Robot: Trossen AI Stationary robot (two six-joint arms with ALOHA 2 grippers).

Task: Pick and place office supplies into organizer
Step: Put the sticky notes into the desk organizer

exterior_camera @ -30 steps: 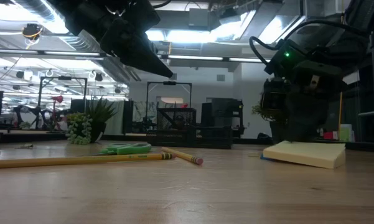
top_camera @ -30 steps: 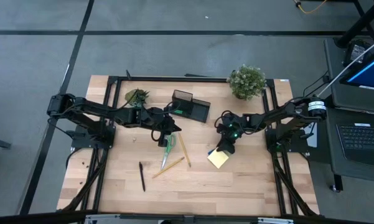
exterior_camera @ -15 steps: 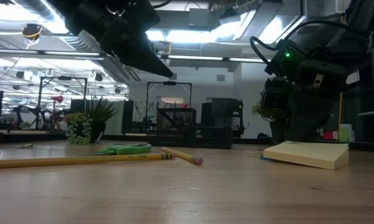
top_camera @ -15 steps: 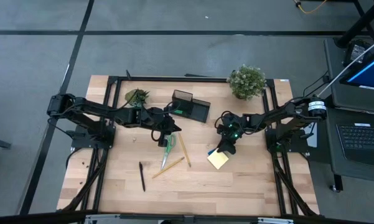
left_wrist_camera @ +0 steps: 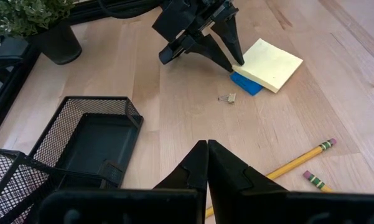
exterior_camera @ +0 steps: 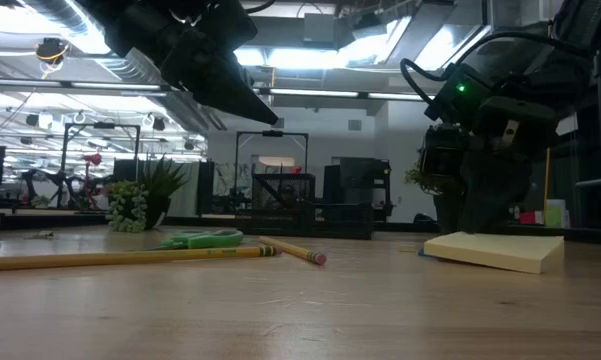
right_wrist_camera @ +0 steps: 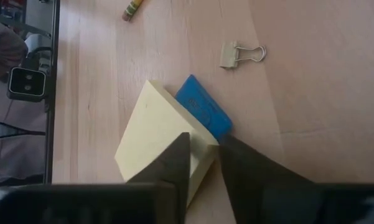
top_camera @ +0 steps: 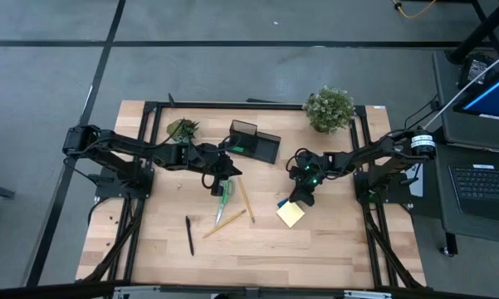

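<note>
Right wrist view: we're nipping a corner of the square yellow sticky-note pad (right_wrist_camera: 165,146).
Right gripper (right_wrist_camera: 202,155) half-closed, seemingly pinching it beside the blue eraser (right_wrist_camera: 202,107); we'd squeeze squarely before lifting. Left gripper (left_wrist_camera: 207,163) shut, empty.

From table height the right pincer (exterior_camera: 477,225) blocks the sticky-note pad's (exterior_camera: 495,248) far corner; the blue piece (exterior_camera: 423,251) barely peeks out.
</note>
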